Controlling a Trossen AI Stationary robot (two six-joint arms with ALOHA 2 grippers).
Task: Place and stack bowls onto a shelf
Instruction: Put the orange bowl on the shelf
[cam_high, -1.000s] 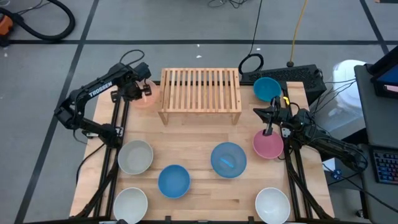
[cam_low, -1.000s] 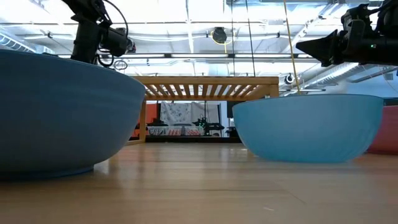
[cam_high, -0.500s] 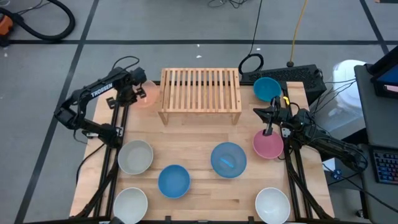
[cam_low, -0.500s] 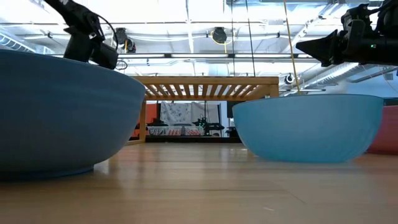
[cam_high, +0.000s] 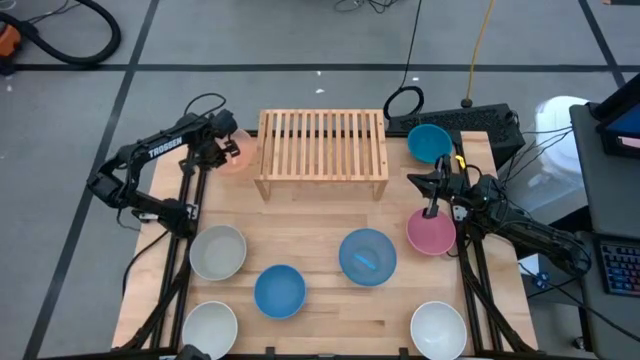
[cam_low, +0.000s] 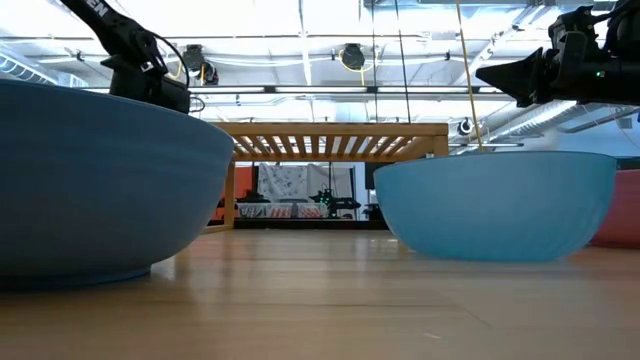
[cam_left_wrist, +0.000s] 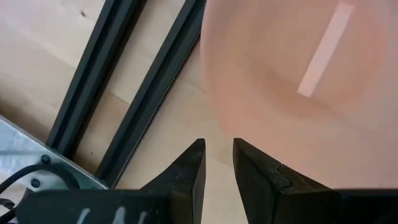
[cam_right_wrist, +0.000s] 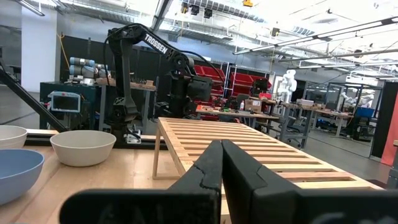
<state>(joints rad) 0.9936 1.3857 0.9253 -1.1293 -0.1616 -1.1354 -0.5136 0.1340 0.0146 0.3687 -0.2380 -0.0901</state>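
Left gripper (cam_high: 226, 150): shifted slightly outward from the shelf (cam_high: 322, 152) since the earlier frame; jaws a narrow gap apart, empty, poised over the pale orange-pink bowl (cam_left_wrist: 292, 81) at the worktop's (cam_high: 320, 215) far left corner.

Near row: two white bowls (cam_high: 210, 326) (cam_high: 438, 329).

Middle: grey-beige bowl (cam_high: 218, 252), blue bowl (cam_high: 279, 290), second blue bowl (cam_high: 367, 256), pink bowl (cam_high: 431, 231).

Far: shelf, top bare; teal bowl (cam_high: 430, 142) to its right.

Right gripper (cam_high: 416, 180): jaws closed, empty, just beside the shelf's right end.
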